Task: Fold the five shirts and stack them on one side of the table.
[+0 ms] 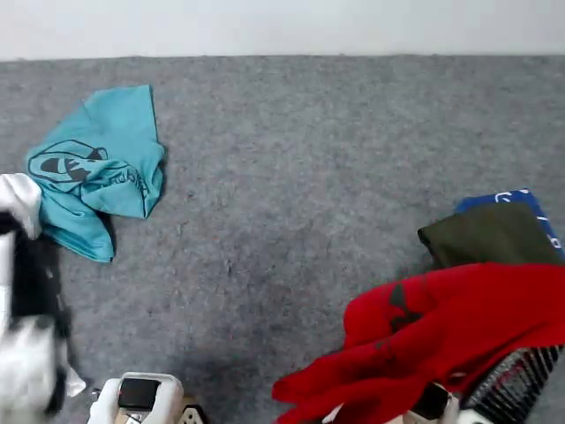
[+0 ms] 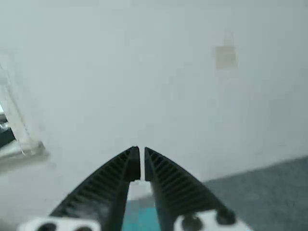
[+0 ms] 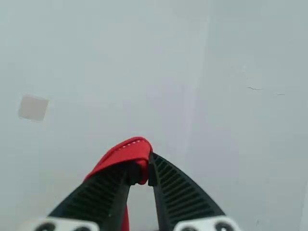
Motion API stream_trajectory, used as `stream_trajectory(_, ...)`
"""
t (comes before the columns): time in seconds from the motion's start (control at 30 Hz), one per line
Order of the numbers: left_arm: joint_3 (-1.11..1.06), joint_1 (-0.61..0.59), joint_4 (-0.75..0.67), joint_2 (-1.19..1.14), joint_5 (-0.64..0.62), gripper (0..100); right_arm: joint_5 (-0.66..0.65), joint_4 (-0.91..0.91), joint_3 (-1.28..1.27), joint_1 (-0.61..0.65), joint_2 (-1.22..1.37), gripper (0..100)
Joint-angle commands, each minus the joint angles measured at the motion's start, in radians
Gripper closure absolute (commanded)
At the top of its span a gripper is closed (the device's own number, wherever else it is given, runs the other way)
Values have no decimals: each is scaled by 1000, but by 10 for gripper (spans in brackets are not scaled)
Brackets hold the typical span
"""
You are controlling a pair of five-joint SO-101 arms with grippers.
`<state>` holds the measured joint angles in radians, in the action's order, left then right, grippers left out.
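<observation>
Above the table (image 1: 291,221), right tool (image 3: 146,172) apparently pinches red shirt (image 3: 123,153).

Left gripper (image 2: 141,161), right gripper (image 3: 146,168): black ribbed fingers (image 2: 175,187) tapering to points, white mounts with dark screw holes. Arm (image 1: 31,309) at frame's left edge: white and black.

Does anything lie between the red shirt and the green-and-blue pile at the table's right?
Nothing visible does. The red shirt, clamped in the right pincer, is directly beside the green shirt, which lies on the blue shirt. In the high view the red and green edges meet, with no other item between.
</observation>
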<state>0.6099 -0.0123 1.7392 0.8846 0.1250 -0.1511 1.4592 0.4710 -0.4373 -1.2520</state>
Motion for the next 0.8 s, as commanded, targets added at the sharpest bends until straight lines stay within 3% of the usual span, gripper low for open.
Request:
stream_trajectory(0.0,-377,38,2,0,-43,987,17,19,2,-10,18,989)
stream_trajectory(0.13,-769,109,-126,6,-40,977,18,5,-95,-8,48,989)
stream_trajectory(0.3,-1053,256,-232,0,-40,942,18,-65,-281,-4,97,989)
stream_trajectory(0.6,-1148,528,-247,-32,-44,884,18,-102,-462,-4,93,989)
stream_trajectory(0.77,-1253,555,-391,-199,-41,884,17,-108,-543,56,104,989)
